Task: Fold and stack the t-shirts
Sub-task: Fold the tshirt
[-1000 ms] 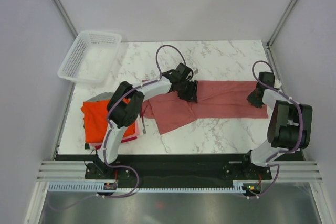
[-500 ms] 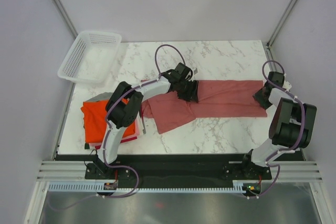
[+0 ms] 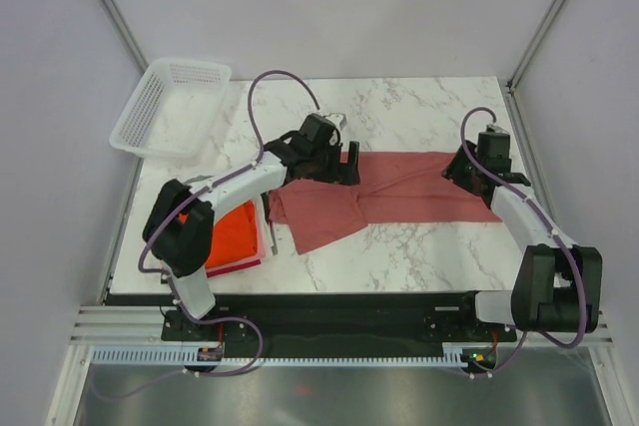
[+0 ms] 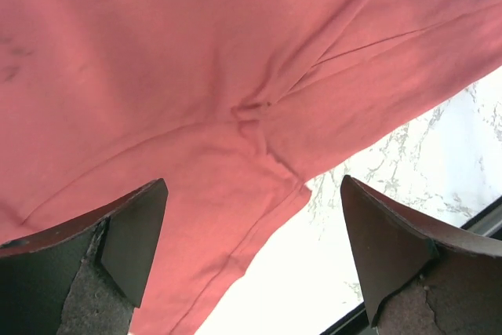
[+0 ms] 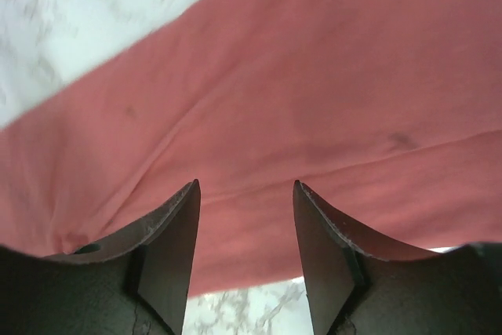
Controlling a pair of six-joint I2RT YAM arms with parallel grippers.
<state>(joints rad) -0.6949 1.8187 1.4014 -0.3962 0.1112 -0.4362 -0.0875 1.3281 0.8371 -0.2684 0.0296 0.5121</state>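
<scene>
With the left gripper (image 4: 252, 194) spread wide and the right gripper (image 5: 245, 190) moderately parted, both empty above the pinkish-red t-shirt (image 3: 419, 192) lying lengthwise on the table (image 3: 429, 251), lower each to the far edge, pinch cleanly, and fold evenly.

Bare marble (image 3: 419, 107) lies open at 12 and 6 o'clock of the shirt (image 3: 409, 192), while the basket (image 3: 135, 117) at 10, the stack (image 3: 228, 236) at 8, and the left arm (image 3: 240, 179) and right arm (image 3: 524, 212) over its ends bar the way.

Left arm (image 3: 240, 182) and right arm (image 3: 519, 209) stretch forward, jaws parted.
</scene>
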